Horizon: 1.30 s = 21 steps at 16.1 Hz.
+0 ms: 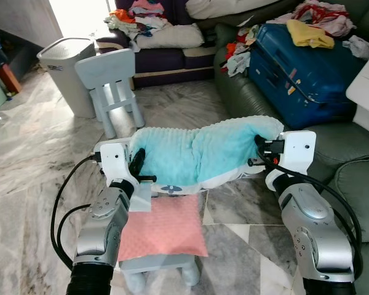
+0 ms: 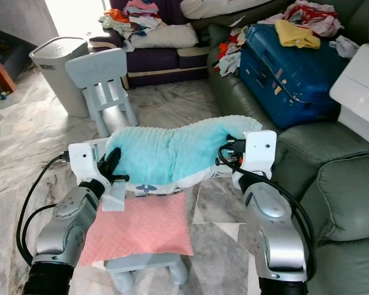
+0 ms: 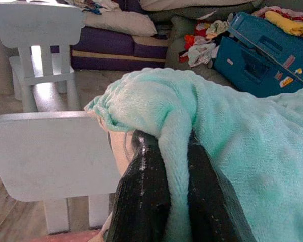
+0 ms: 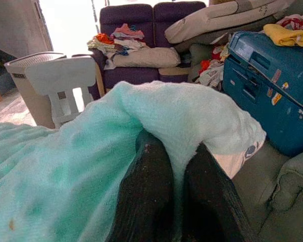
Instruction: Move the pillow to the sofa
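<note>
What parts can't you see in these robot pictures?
- Left eye view: the chair under the pink cushion is mostly covered by it.
- Left wrist view: the teal pillow hides the left gripper fingertips.
- Right wrist view: the pillow wraps the right gripper too.
- The blue suitcase stickers are too small to read.

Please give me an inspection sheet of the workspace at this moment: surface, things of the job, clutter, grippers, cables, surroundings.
Surface: marble floor.
Job's things: turquoise pillow held up between both grippers; green sofa at right.
Clutter: blue suitcase and clothes on the sofa; pink cushion on a small chair below.
Grippers: left gripper and right gripper each pinch a pillow end.
Cables: black cables along the arms.
Surroundings: grey bin, pale chair, purple sofa.
</note>
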Motion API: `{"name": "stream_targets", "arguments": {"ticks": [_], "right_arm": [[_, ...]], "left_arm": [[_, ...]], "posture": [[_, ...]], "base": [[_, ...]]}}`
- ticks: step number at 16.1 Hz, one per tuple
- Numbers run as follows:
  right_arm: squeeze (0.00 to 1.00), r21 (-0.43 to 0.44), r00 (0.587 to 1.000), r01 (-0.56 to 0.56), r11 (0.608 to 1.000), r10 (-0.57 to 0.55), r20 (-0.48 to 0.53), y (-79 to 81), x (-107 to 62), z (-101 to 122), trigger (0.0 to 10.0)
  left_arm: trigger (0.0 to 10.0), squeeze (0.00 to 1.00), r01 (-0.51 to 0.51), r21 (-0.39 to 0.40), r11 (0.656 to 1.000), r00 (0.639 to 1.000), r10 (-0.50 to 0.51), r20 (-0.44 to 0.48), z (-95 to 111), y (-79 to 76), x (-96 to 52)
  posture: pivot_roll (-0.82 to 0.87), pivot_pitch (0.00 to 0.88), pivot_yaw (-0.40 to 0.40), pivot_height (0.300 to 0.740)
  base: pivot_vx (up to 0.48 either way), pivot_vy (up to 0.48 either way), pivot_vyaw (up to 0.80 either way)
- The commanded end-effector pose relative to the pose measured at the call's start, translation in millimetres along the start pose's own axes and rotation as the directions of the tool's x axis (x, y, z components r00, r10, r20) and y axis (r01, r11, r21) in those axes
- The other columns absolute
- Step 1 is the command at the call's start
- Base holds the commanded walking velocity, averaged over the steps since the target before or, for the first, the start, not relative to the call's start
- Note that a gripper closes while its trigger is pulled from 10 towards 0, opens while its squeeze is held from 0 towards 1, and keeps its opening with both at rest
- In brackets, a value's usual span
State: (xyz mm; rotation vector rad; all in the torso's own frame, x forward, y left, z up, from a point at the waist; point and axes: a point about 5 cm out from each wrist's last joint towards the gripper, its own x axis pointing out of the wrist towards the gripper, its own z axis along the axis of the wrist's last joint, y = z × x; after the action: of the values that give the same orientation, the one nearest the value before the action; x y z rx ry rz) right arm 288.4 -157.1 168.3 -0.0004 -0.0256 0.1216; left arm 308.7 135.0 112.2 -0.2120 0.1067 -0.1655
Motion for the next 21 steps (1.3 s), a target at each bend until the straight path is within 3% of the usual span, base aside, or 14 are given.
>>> {"name": "stream_targets", "arguments": {"ticks": [1,10,21], "right_arm": [[0.0,0.001,0.999,-0.022,1.0,0.022,0.042,4.9,-0.1,10.5,10.0],[0.0,0.001,0.999,-0.03,1.0,0.03,0.044,6.5,-0.9,11.3,10.0],[0.0,0.004,0.998,-0.028,1.0,0.028,0.05,7.3,-1.7,11.4,10.0]], "left_arm": [[10.0,0.0,0.01,0.01,1.0,1.0,-0.011,0.016,4.9,-1.0,-0.6],[10.0,0.0,0.019,0.015,1.0,1.0,-0.019,0.006,3.3,-0.9,-1.4],[10.0,0.0,0.029,0.047,0.998,0.999,-0.031,0.028,6.5,-0.8,-1.0]], "posture": [[-0.24,0.0,0.067,0.74],[-0.24,0.0,0.071,0.74],[-0.24,0.0,0.08,0.74]], "base": [[0.0,0.292,0.0],[0.0,0.0,0.0],[0.0,0.465,0.0]]}}
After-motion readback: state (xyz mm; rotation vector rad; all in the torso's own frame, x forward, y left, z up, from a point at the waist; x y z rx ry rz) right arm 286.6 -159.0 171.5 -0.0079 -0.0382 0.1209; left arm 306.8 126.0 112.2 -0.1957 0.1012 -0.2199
